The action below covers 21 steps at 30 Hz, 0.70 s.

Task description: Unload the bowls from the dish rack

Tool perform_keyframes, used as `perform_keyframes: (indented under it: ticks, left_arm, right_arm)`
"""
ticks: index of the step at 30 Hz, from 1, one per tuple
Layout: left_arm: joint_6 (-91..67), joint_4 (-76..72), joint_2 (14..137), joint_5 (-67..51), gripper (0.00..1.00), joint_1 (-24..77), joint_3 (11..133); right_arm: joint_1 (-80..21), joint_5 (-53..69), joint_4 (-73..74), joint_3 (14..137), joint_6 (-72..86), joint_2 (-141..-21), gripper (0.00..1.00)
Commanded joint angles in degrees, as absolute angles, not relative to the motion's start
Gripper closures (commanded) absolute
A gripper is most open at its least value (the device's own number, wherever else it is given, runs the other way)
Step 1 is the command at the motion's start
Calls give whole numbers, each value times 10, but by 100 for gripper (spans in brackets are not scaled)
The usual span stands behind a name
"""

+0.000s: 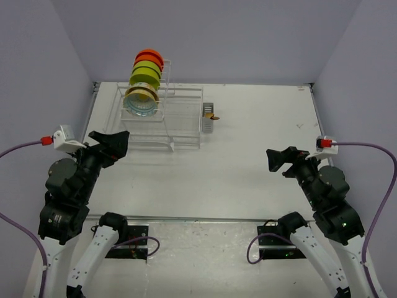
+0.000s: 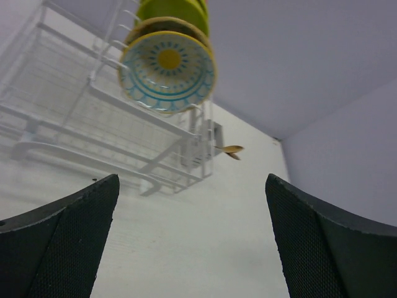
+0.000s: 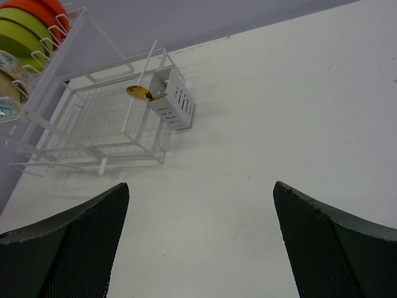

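The white wire dish rack stands at the back left of the table. Its upright tower holds a row of bowls on edge: orange-red bowls at the back, lime-green bowls in the middle, and a cream bowl with a flower pattern at the front. That patterned bowl faces the left wrist view. My left gripper is open and empty, just in front of the rack's left end. My right gripper is open and empty at mid-right, well away from the rack.
A small grey cutlery caddy hangs on the rack's right end, with a golden spoon sticking out. The low tray part of the rack holds nothing that shows. Walls close in the table at the back and both sides.
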<state>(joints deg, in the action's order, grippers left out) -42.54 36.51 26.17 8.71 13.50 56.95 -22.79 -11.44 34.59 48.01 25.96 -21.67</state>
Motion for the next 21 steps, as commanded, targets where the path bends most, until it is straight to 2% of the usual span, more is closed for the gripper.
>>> perform_keyframes:
  ticks: [1,5,9,11,12,13,17,21]
  left_arm:
    - [-528,317,308,-27,0,131,612]
    - [-653,286,364,-40,0,131,612]
    - [-721,240,411,-39,12,131,606]
    - [-740,228,446,-38,15,131,620]
    - [-744,224,458,-33,24,131,627]
    - [-752,219,475,-28,28,132,637]
    - [-770,202,512,9,39,132,650]
    - [-780,194,545,53,41,132,664]
  right_arm:
    - [-229,-98,322,493,266,-224,1]
    - [-229,-95,313,498,265,-221,1]
    - [-228,-77,296,488,272,-221,1]
    - [-229,-71,290,483,274,-222,1]
    - [-229,-69,286,481,277,-223,1]
    - [-229,-65,283,476,278,-225,1]
    - [-229,-52,264,462,286,-228,1]
    - [-229,-46,257,458,287,-230,1]
